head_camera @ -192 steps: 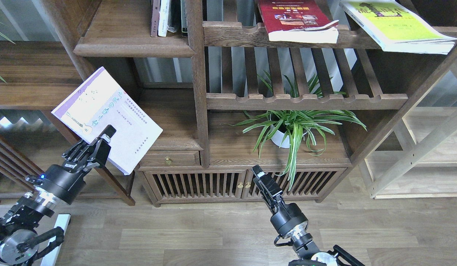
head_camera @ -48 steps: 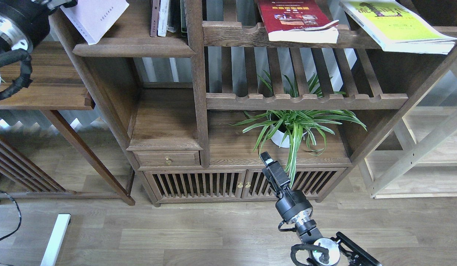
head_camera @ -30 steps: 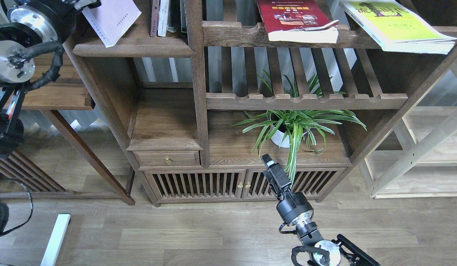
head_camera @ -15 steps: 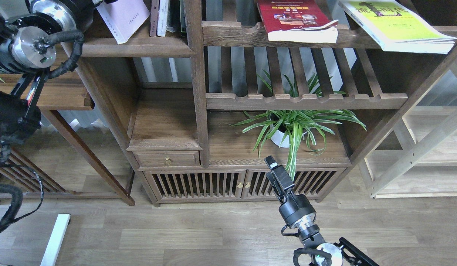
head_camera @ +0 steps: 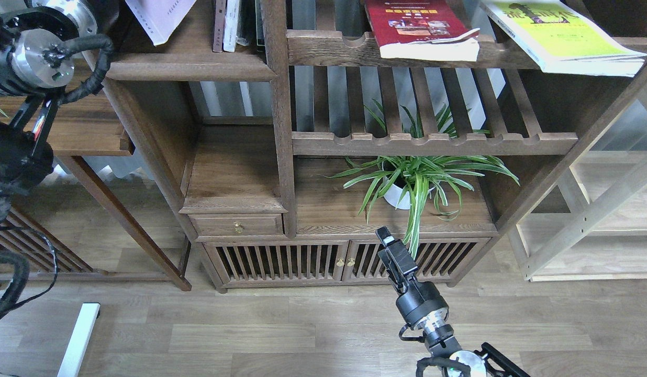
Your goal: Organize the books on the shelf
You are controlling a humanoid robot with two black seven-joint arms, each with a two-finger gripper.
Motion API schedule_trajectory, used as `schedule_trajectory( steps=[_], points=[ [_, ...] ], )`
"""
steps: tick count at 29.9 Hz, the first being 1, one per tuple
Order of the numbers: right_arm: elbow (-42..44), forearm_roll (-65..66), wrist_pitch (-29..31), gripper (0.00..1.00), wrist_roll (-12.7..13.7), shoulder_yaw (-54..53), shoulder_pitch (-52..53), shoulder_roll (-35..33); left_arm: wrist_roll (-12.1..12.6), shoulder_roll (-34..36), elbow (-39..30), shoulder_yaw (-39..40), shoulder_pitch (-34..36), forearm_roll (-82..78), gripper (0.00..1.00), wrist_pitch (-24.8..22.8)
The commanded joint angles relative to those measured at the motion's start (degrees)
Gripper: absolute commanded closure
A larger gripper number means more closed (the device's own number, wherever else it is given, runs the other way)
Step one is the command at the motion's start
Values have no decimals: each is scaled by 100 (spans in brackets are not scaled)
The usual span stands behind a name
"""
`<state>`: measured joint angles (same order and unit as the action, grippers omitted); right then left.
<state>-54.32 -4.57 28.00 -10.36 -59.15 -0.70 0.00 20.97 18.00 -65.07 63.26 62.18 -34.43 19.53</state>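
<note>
While the left arm is reaching up past the top-left corner, the contents are lying as listed.

Left arm: its metal joints (head_camera: pixel 38 50) are showing at the upper left; its jaws are lying outside the view, so their state cannot be told.
Lavender book (head_camera: pixel 158 18): hanging tilted over the left part of the shelf, one corner pointing down, its top cut off by the view's edge; whether it is touching the board cannot be told.
Shelf (head_camera: pixel 190 65): a solid dark-brown board with a rounded front edge, sitting at the upper left.
Thin books (head_camera: pixel 226 26): standing upright at the right end of that board, against the post.
Red book (head_camera: pixel 415 29): lying flat on the upper slatted rack (head_camera: pixel 334 52).
Yellow-green book (head_camera: pixel 561 34): lying on the same rack to the right, overhanging its front rail.
Potted plant (head_camera: pixel 415 180): sitting on the cabinet top.
Right gripper (head_camera: pixel 387 240): hovering in front of the cabinet doors, below the plant; jaws appearing closed together, holding nothing.
</note>
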Motion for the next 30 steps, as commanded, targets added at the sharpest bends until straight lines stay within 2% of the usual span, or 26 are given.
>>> schedule_trajectory(
  steps=[1,3,19,30],
  points=[
    [0,0,0,1,-1,0,-27,0,-102,-60,205,-208,188,42,97,-2],
    [-8,0,0,1,-1,-8,-70,0,-137,-130,310,-296,250,42,97,-10],
    [-8,-27,0,1,-1,-132,-167,0,-884,-394,961,-631,391,51,97,-151],
    [0,-27,0,1,-1,-211,-282,0,-1165,-368,1049,-964,347,60,97,-248]
  ],
)
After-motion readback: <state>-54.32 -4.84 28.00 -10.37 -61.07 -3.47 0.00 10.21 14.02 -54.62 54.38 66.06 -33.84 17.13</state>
